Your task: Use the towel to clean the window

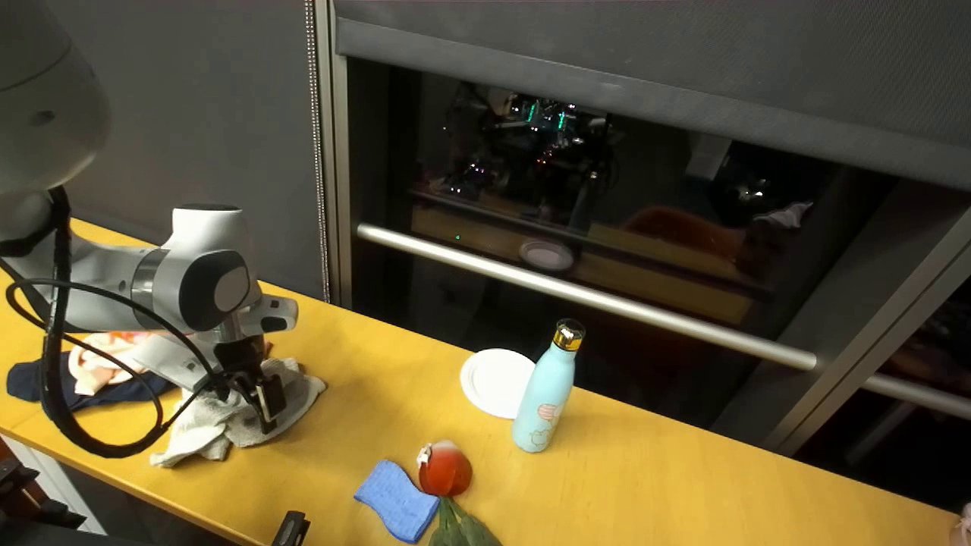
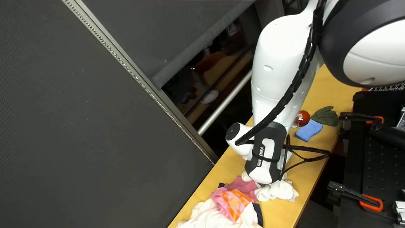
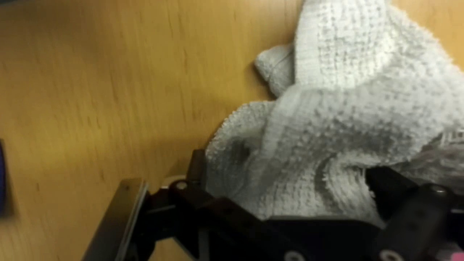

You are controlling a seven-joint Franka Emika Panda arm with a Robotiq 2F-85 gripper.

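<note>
Straddling white towel (image 3: 337,119); jaws spread wide; towel rumpled on wooden table (image 1: 645,470)

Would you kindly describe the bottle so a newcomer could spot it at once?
Find the dark window crossed by a silver bar, then the yellow table along it. Beside the white plate stands a light-blue bottle. It is tall and gold-capped, unlike the low plate and blue sponge.

Pale lettering (image 2: 262,152) partly legible

In an exterior view, "FRAN" and "EMIKA" can be read on a dark section of the robot arm (image 2: 270,84); the two pieces are set in one line; between them, the lettering is crossed by a black strap (image 2: 269,159).
</note>
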